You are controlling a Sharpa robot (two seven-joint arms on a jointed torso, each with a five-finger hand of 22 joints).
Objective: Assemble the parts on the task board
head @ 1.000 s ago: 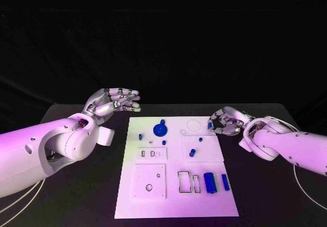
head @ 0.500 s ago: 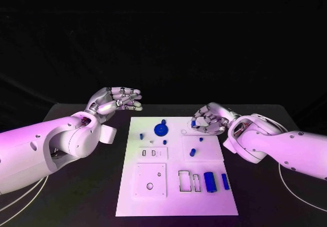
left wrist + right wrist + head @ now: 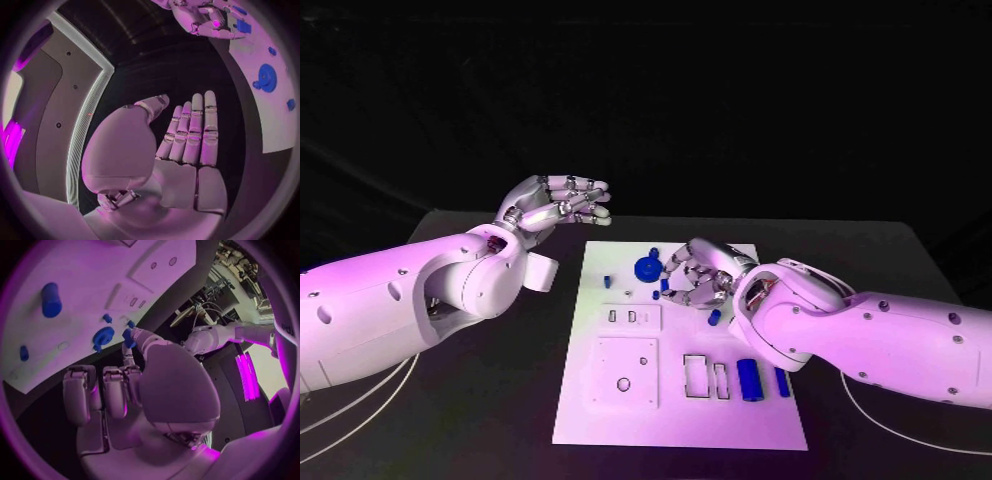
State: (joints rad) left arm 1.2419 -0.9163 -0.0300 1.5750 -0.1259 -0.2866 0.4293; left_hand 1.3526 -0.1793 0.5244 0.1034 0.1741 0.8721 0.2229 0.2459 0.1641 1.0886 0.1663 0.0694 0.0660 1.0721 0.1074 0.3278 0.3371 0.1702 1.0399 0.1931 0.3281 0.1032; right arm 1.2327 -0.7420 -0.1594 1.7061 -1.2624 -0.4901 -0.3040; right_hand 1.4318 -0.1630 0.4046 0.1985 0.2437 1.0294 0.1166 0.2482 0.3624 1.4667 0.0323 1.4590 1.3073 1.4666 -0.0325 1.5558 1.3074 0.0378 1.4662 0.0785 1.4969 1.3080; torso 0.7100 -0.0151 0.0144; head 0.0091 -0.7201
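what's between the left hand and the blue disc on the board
Bare black table and the task board's white edge, in the head view; left hand hovers, blue disc untouched.

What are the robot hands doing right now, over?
Left robot hand open, raised beside the task board. Right robot hand over the board, pinching a small blue part. Nothing blocking, over.

You see a smooth, matt board (image 3: 678,420) on a matt table (image 3: 502,420). The parts (image 3: 750,380) look like glossy plastic; the hands (image 3: 564,207) shine like metal.
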